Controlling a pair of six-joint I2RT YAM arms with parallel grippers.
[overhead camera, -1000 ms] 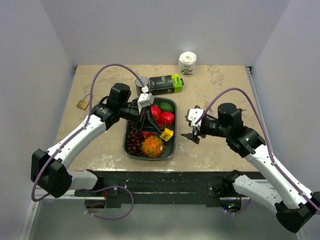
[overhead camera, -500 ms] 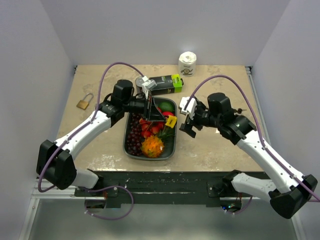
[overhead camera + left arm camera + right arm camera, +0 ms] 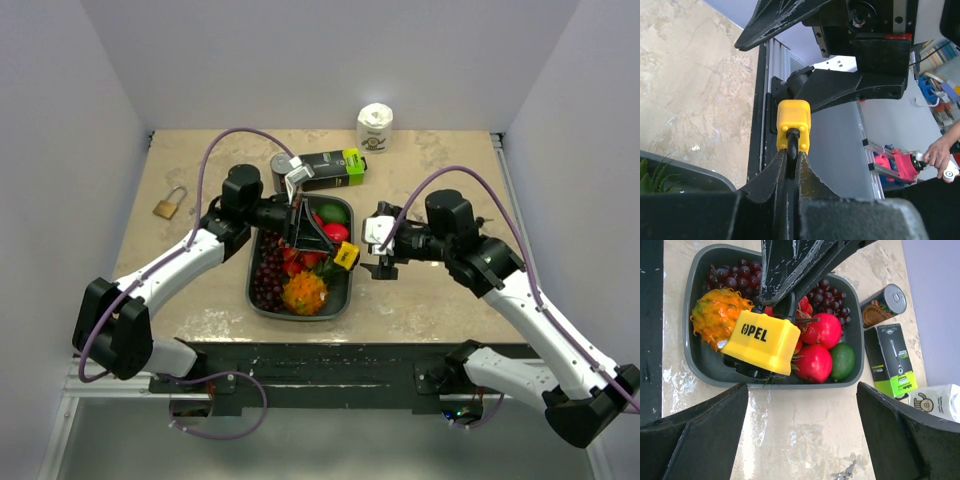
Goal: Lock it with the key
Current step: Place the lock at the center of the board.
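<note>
**Spotter:** What's just changed?

**Me:** My right gripper (image 3: 384,262) has backed off a touch from half a second ago. It now faces the yellow padlock squarely, jaws spread wide, nothing in them. In the right wrist view the yellow body hangs beyond my fingertips, off toward the left finger.

**Spotter:** And the left?

**Me:** My left gripper (image 3: 790,161) is pinched tight on the dark part just under that yellow body. It's holding a yellow padlock out by the right rim of the tray (image 3: 256,292). A second ago the yellow padlock hung further in over the tray; I've carried it outward since.

**Spotter:** Meaning?

**Me:** A hand-over lining up, I'd judge. I'm squeezing it by the shackle.

**Spotter:** The other padlock?

**Me:** The other padlock (image 3: 170,204) is well apart at the left of the table (image 3: 430,180), same spot as before, and neither arm is near it. Locking hasn't begun.
</note>
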